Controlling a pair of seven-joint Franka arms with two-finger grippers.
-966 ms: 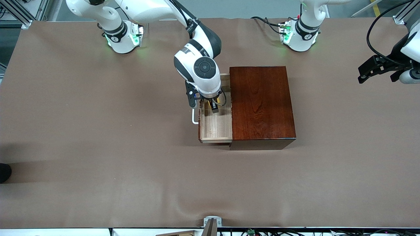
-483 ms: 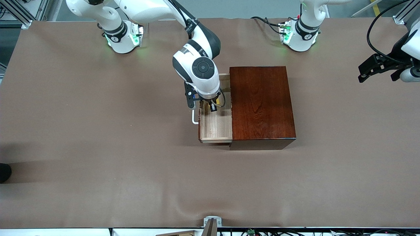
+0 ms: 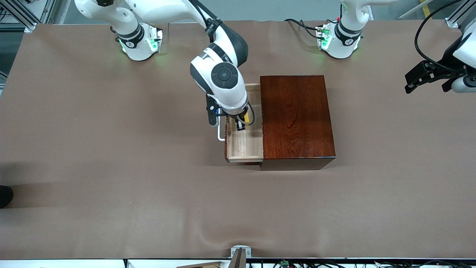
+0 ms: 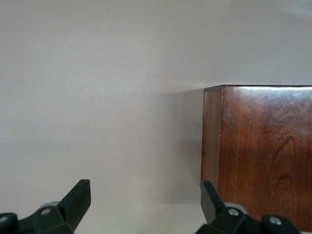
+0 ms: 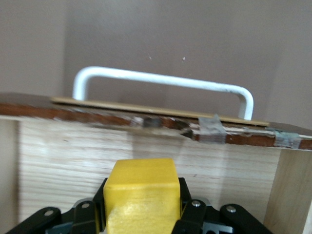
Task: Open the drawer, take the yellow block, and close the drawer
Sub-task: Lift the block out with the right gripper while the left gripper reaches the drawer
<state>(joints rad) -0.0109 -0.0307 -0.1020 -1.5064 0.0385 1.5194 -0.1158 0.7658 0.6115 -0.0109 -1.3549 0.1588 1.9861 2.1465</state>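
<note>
A: Where is the yellow block (image 5: 140, 195) sitting at this moment?

B: It is sitting between the fingers of the right tool (image 3: 241, 123), which are pressing together on its two sides. The tool is hanging over the inside of the open drawer (image 3: 243, 143), and the block is looking lifted off the pale wood floor, though I cannot tell this for sure.

A: And the drawer itself?

B: It is standing pulled out of the dark reddish-brown wooden box (image 3: 295, 119), toward the right arm's end of the table. Its white handle (image 5: 163, 83) is showing on the front panel, just beside the tool in the front view. Some small pieces of tape (image 5: 212, 130) are sticking on the top edge of that panel.

A: What is the surface looking like?

B: The table (image 3: 111, 167) is wearing a plain brown covering, a little wrinkled near the edge closest to the front camera. The box is lying near the middle of it.

A: What is the other arm doing?

B: The left arm is waiting. The left tool (image 3: 420, 76) is hanging over the left arm's end of the table, well apart from the box, and its fingers (image 4: 78, 197) are standing spread wide with nothing between them.
</note>
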